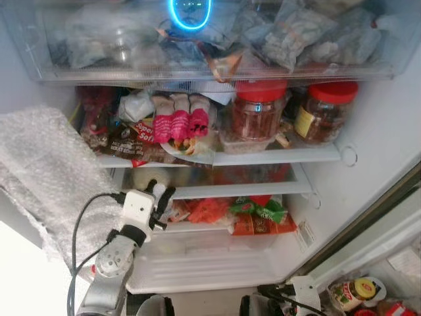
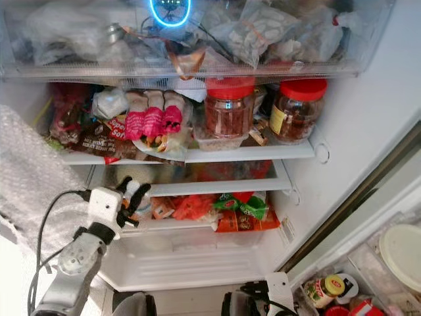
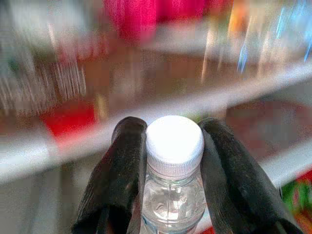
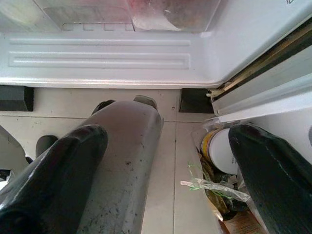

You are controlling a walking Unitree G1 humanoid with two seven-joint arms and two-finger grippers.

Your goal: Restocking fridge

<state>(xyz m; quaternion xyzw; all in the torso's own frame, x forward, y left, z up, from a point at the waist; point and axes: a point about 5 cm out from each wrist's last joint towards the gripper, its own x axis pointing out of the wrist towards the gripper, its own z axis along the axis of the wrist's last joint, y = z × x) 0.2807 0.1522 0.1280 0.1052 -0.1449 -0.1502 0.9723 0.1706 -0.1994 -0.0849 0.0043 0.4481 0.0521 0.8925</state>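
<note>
Clear water bottle w/ white ribbed cap, left gripper fingers clamped round neck

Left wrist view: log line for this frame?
left gripper: shut on water bottle, raised at fridge shelves | right gripper: open, idle low | pink packs: upper shelf

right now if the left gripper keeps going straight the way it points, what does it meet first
Probably the front edge of a white fridge shelf: the left gripper, shut on a clear water bottle, points at it in the wrist view. The view is blurred, so depth is unclear.
</note>
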